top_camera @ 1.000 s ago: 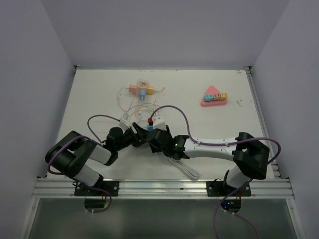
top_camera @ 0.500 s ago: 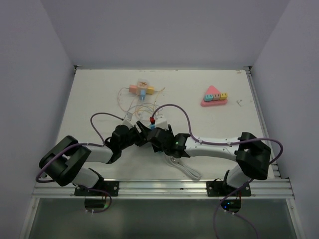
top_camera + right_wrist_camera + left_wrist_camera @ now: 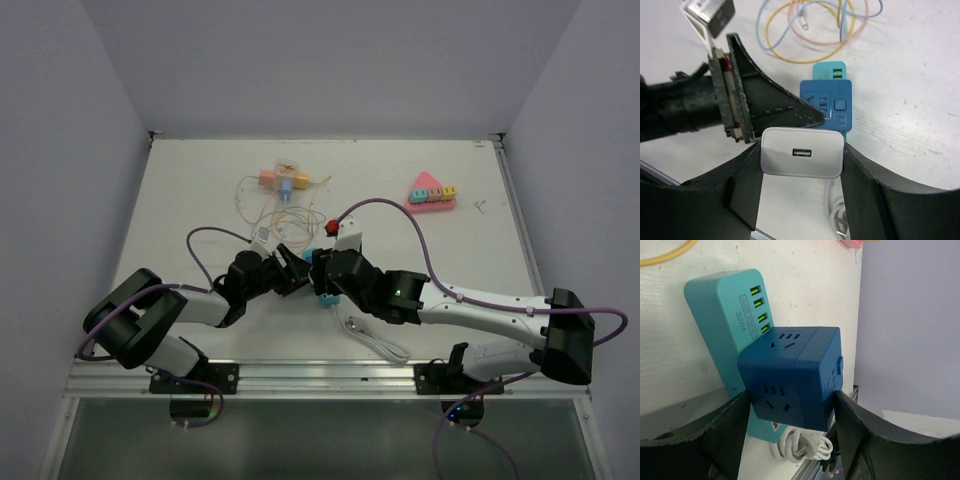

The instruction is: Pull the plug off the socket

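Well above the blue cube socket, the white plug sits clamped between the right jaws; its pins are hidden. Left jaws grip the socket's sides. Plug looks light, rigid, smooth-cased: best held firmly by its flat sides.

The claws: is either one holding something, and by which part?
Yes, both. The left claw grips the dark blue socket cube by two opposite sides; the right claw grips the white plug by its sides.

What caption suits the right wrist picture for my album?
Right gripper holds the white USB plug above the blue cube socket, pinched by the left gripper's fingers.
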Controlling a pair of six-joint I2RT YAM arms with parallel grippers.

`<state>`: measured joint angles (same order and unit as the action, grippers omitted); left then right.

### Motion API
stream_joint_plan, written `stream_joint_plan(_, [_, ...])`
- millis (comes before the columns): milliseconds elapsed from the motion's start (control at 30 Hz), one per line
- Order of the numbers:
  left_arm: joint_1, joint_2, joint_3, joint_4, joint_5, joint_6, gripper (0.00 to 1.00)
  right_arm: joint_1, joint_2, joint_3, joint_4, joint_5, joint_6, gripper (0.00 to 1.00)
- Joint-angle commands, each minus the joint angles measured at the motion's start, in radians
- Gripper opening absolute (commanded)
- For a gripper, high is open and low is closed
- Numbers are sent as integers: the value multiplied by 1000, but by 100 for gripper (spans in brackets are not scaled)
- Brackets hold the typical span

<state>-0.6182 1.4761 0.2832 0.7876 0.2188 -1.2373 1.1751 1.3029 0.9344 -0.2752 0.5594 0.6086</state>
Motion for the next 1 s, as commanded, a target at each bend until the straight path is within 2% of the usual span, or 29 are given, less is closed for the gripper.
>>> stream_joint_plan(0, [0,58,-36,-244,-118,85,60,-5,-16,-2,108,48,16,0])
stream_joint_plan(133, [-2,46,-44,-245,-116,82,60,-47,-50,-11,64,83,45,0])
stream_joint_plan(300, [-3,15,-47,-251,-111,81,61,-221,-167,-86,-57,94,89,0])
stream_joint_plan(467, [-3,-3,-49,-248,-96,81,62,-461,-218,-152,-145,-16,82,0])
stream_joint_plan(500, [-3,-3,-49,-248,-95,82,62,-492,-217,-154,-153,-82,77,0])
stream_joint_plan(567, [-3,-4,-49,-246,-90,82,63,-573,-182,-141,-180,-150,54,0])
stream_joint_plan(733, [-3,-5,-50,-245,-85,82,64,-678,-71,-88,-213,-317,4,0])
stream_joint_plan(967, [-3,-5,-52,-240,-82,81,68,-821,105,-26,-220,-443,-52,18])
